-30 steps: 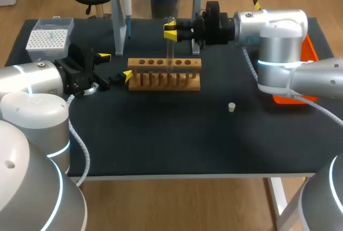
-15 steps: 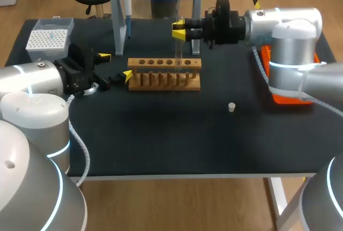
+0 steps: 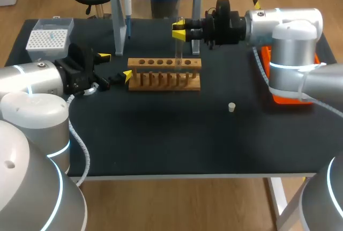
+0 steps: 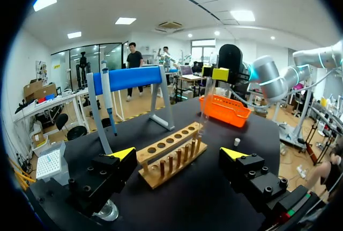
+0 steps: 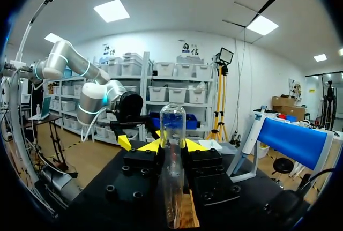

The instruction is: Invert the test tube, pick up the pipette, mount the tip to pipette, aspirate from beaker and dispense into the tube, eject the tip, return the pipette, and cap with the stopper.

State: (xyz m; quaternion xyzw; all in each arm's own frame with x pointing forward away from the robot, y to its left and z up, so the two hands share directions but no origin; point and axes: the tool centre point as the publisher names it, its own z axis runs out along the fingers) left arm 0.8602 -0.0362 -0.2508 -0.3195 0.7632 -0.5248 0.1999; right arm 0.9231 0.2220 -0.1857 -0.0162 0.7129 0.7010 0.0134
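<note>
The right gripper [image 3: 179,30] is pinching the tube [image 3: 178,51] upright just over the rack [image 3: 161,81], rounded end up, likely gaining room for flipping it, while the left gripper [image 3: 115,65] is waiting wide open and empty beside the rack.

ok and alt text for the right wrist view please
The right gripper is shut on a clear test tube, held upright with its rounded end up and its lower end down by the wooden rack. Ahead of it are the left arm and, off to one side, a blue-barred pipette stand.
</note>
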